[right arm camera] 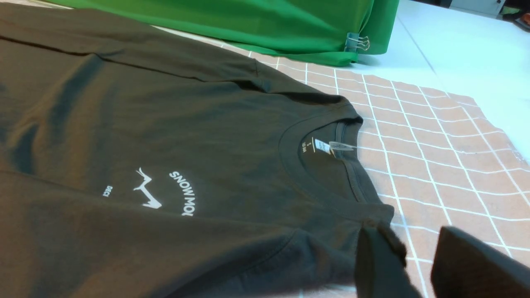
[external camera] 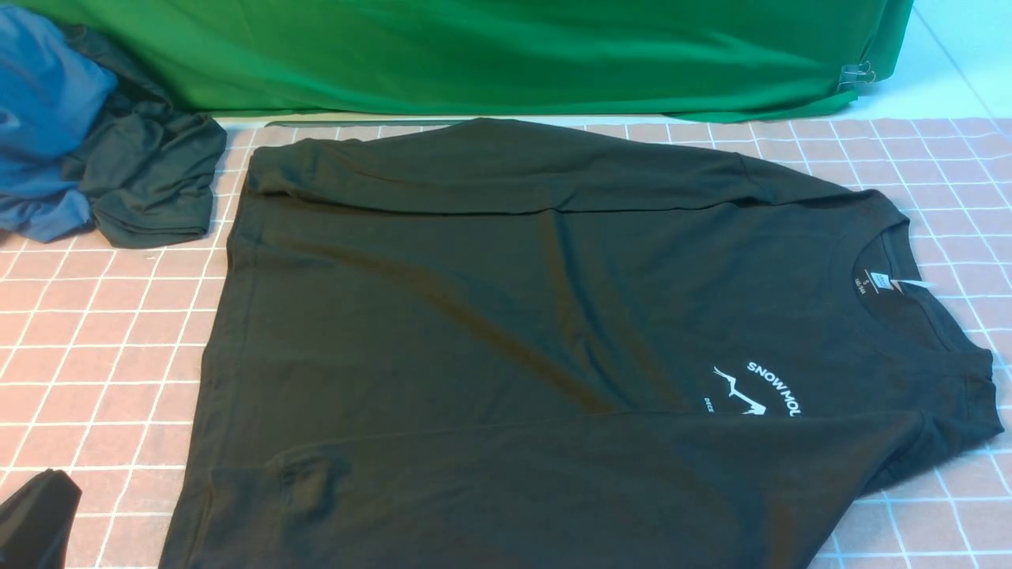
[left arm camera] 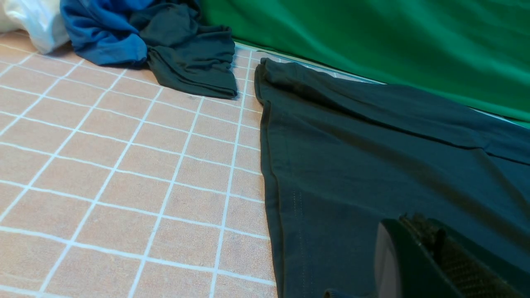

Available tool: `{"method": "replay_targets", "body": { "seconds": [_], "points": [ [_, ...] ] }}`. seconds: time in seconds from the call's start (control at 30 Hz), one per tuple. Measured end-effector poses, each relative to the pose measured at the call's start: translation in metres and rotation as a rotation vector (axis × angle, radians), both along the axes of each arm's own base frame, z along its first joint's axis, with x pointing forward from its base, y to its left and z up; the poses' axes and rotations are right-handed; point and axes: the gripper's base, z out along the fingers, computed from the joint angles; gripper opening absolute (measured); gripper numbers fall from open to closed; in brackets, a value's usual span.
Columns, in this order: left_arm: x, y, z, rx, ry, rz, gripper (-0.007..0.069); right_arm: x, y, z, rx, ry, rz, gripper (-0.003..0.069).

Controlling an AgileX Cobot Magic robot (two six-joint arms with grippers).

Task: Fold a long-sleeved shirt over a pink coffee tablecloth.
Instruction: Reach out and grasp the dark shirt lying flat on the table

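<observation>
You have the large black crew-neck cotton long-sleeved shirt (external camera: 474,316) lying flat on the wide dusty-pink tablecloth with its thin white grid (external camera: 103,340). The neck points to the robot's right and the hem to its left. Both sleeves look already folded in. The far sleeve (external camera: 514,174) runs along the back edge, and the near sleeve (external camera: 553,490) lies across the front, covering part of the white chest lettering (external camera: 775,387). By my reading that leaves you the body folds, hem toward collar, and none of those has begun.

Your left gripper (left arm camera: 418,231) is fully closed on nothing and sits low by the hem end. Your right gripper (right arm camera: 414,244) has its jaws partly apart with pink cloth showing in the gap. One finger (right arm camera: 377,256) hovers by the near shoulder corner, but no fabric is clamped as far as I can see.

The crumpled blue garment (external camera: 47,118) and the smaller plain dark garment (external camera: 150,182) stay in the far left corner, in front of the green cloth (external camera: 474,55).
</observation>
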Motion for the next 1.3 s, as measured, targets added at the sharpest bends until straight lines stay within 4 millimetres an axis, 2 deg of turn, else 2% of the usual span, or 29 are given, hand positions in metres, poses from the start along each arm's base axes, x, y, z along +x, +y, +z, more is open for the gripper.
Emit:
{"method": "replay_targets", "body": {
  "seconds": [0.2,0.4,0.53,0.67,0.87,0.93,0.97,1.0,1.03,1.1,1.2,1.3],
  "points": [
    [0.0,0.0,0.001,0.016,-0.014,0.002,0.0015,0.0,0.0,0.0,0.0,0.0,0.0,0.0238],
    [0.001,0.0,0.014,-0.015,-0.153,0.006,0.0015,0.0,0.0,0.0,0.0,0.0,0.0,0.0238],
    [0.0,0.002,0.03,-0.213,-0.343,0.026,0.0015,0.0,0.0,0.0,0.0,0.0,0.0,0.0238],
    [-0.004,0.006,0.043,-0.305,-0.491,0.039,0.0015,0.0,0.0,0.002,0.0,-0.02,-0.001,0.0238],
    [-0.006,0.007,0.049,-0.408,-0.571,0.035,0.0015,0.001,0.0,0.005,0.006,-0.05,-0.004,0.0238],
    [-0.007,0.008,0.051,-0.522,-0.595,0.021,0.0015,0.001,0.0,0.009,0.078,-0.102,-0.011,0.0238],
    [-0.007,0.008,0.051,-0.583,-0.603,0.012,0.0015,0.001,0.0,0.014,0.214,-0.154,-0.021,0.0238],
    [-0.007,0.008,0.051,-0.598,-0.606,0.01,0.0015,0.001,0.0,0.015,0.239,-0.162,-0.022,0.0238],
    [-0.007,0.008,0.052,-0.636,-0.609,0.004,0.0015,0.001,-0.001,0.02,0.474,-0.216,-0.037,0.0238],
    [-0.007,0.008,0.052,-0.652,-0.611,0.002,0.0015,0.001,-0.002,0.025,0.668,-0.259,-0.046,0.0238],
    [-0.007,0.008,0.052,-0.657,-0.614,0.001,0.0015,0.001,-0.003,0.027,0.816,-0.279,-0.05,0.0238],
    [-0.008,0.008,0.053,-0.651,-0.628,-0.003,0.0015,0.001,-0.003,0.027,0.844,-0.28,-0.05,0.0238]
  ]
}}
